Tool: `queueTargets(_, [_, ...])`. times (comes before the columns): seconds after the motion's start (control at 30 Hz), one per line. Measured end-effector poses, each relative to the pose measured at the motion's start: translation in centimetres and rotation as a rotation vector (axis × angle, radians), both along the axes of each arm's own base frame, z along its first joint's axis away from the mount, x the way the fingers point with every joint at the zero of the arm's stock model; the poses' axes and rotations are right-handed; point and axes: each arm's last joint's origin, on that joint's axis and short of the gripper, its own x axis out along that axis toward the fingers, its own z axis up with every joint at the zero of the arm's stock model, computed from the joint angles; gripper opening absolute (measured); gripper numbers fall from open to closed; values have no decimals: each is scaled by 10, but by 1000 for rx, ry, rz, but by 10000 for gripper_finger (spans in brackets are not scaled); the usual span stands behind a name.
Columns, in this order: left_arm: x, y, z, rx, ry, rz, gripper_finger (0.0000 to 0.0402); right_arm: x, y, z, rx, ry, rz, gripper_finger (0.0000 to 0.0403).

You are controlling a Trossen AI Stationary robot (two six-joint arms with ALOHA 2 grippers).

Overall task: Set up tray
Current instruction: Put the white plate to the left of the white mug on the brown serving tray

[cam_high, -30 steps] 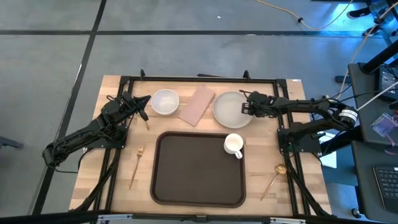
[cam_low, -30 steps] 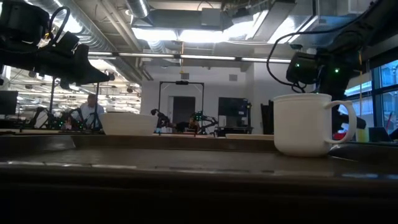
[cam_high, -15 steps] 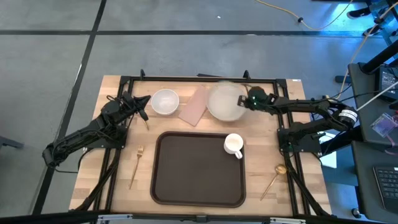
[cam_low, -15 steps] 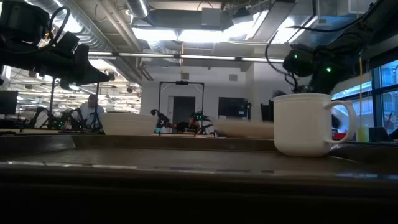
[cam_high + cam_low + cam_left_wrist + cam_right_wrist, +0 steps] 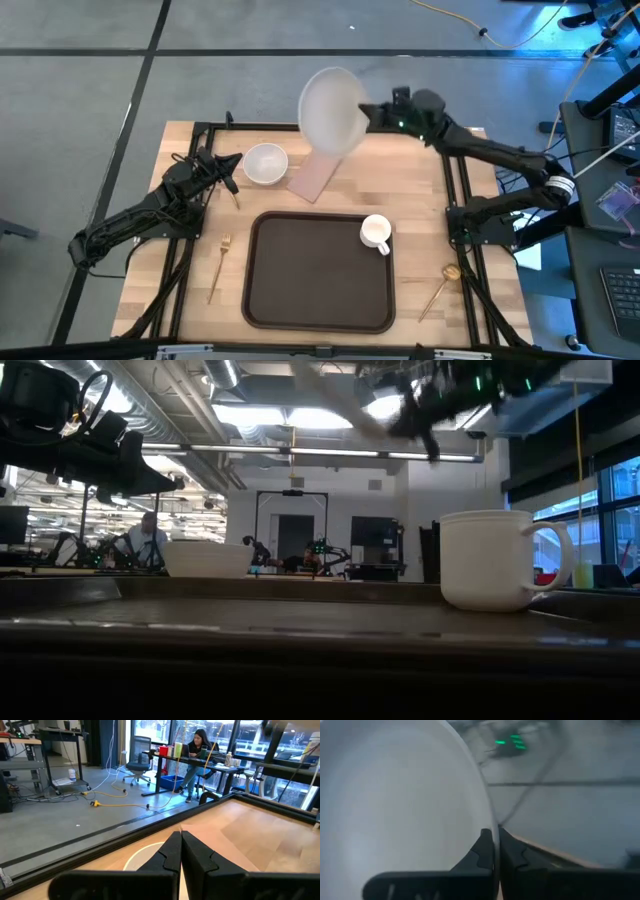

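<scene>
blurred plate pinched by right gripper

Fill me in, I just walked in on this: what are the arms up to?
The right claw is shut on the rim of the white plate, holding it tilted in the air above the table's far edge. The dark brown tray lies on the table with only a white mug on it, at its far right corner. The bowl, the napkin and the cutlery sit outside the tray. The left claw waits shut beside the bowl.
</scene>
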Motion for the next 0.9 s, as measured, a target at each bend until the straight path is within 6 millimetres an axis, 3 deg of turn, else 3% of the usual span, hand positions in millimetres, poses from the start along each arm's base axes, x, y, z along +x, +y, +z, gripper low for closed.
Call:
queueTargets(0.2, [0,0,0,0,0,0,4,20,38,94,-217,138,207,1])
queueTargets(0.3, [0,0,0,0,0,-1,4,34,55,121,-262,227,300,1])
queueTargets(0.4, [0,0,0,-1,0,-4,4,55,70,128,-260,340,395,1])
queueTargets(0.6, [0,0,0,1,1,-6,4,115,94,105,-179,535,610,0])
queueTargets(0.9, [0,0,0,0,1,-5,4,192,131,22,-42,741,891,1])
